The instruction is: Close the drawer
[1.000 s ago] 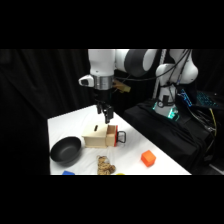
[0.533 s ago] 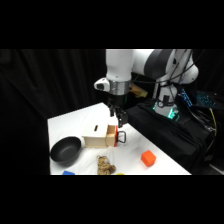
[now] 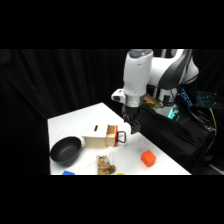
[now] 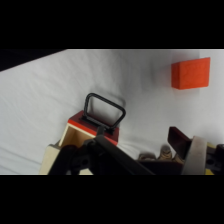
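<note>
The drawer (image 3: 112, 135) has a red front and a black loop handle (image 3: 121, 136). It stands pulled partly out of a pale wooden box (image 3: 94, 135) with a slot in its top. My gripper (image 3: 132, 127) hangs just above and to the right of the handle, apart from it. In the wrist view the drawer's red front (image 4: 98, 129) and loop handle (image 4: 104, 110) lie just past my black linkage (image 4: 107, 157), with the drawer's pale side wall showing behind the front.
A black bowl (image 3: 65, 150) sits left of the box. A brown lumpy object (image 3: 105, 165) lies at the front edge, and an orange block (image 3: 148, 158) (image 4: 190, 73) lies right of the drawer. A black bench with electronics (image 3: 175, 135) borders the table's right side.
The arm has swung to the right, from over the box's top to a spot beyond the drawer's handle, and the gripper has come lower. The drawer has not moved.
</note>
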